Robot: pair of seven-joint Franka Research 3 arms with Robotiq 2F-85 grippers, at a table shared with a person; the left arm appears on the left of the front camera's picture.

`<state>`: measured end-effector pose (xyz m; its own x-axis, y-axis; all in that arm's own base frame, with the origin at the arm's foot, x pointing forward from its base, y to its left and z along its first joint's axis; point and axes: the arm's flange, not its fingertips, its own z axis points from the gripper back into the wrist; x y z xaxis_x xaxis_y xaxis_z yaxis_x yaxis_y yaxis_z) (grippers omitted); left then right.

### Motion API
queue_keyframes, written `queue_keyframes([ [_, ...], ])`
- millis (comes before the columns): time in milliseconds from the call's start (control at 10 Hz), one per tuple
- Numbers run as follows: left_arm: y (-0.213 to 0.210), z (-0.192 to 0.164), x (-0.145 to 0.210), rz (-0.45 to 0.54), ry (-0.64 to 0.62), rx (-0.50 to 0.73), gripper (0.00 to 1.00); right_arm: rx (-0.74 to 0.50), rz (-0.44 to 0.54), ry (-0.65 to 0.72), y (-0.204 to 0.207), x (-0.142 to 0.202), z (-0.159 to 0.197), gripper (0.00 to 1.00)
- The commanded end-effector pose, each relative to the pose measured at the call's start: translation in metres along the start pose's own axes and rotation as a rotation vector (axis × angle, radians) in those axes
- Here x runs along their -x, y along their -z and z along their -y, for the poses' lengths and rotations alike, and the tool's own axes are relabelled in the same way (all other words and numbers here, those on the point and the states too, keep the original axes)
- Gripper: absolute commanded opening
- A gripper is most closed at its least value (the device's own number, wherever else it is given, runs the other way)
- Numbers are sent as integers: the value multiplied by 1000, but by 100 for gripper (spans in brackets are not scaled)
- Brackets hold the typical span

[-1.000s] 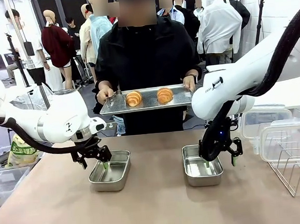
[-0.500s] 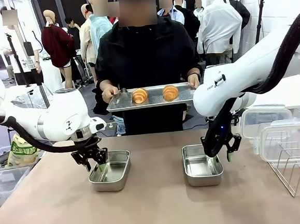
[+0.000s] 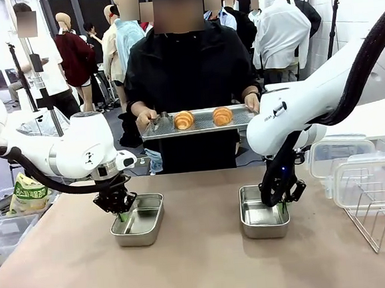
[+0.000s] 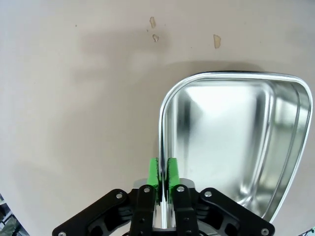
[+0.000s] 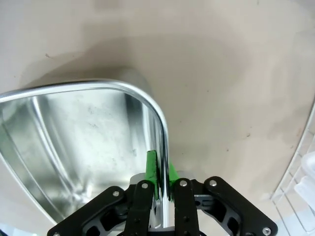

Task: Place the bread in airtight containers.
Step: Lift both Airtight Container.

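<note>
Pinching the thin wall of the left pan (image 3: 144, 221), the left claw (image 4: 160, 166) is closed down to the steel, one green pad on each side of the pan's outer long wall. The right claw (image 5: 160, 168) grips the right pan (image 3: 260, 220) the same way, shut on its outer long wall near the far corner. Both pans are open and bare inside. Their long axes run from the robot's side toward the person; the left one slants a little.

The pans sit well apart on the counter (image 3: 202, 270), with bare surface between them and on the near side. Two croissants (image 3: 183, 120) (image 3: 222, 115) lie side by side along a perforated tray (image 3: 159, 128), which the person's hands (image 3: 145, 115) hold level by its ends above the counter's far edge. Which way the croissants' long axes point cannot be told.

Just beside the right pan, clear plastic boxes (image 3: 372, 178) and a wire rack (image 3: 380, 219) crowd the counter's right end.
</note>
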<state>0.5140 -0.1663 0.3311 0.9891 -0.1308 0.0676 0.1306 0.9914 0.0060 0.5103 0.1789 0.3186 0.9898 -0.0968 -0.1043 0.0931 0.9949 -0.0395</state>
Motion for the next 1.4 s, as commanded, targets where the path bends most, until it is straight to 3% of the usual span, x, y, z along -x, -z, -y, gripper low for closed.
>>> queue_keyframes([
  [0, -2, 4, -2, -17, -26, -29, 0, 11, 19, -6, 5, 1, 1, 0],
  [400, -20, 7, 12, -42, -53, -24, 0, -35, 19, -38, -13, 16, 9, 0],
  [1000, -154, 38, 41, 81, -151, -28, 0, -95, 198, -180, -152, 61, 51, 0],
  [1300, -184, 49, 50, 178, -179, 17, 0, -96, 151, -225, -180, 74, 53, 0],
])
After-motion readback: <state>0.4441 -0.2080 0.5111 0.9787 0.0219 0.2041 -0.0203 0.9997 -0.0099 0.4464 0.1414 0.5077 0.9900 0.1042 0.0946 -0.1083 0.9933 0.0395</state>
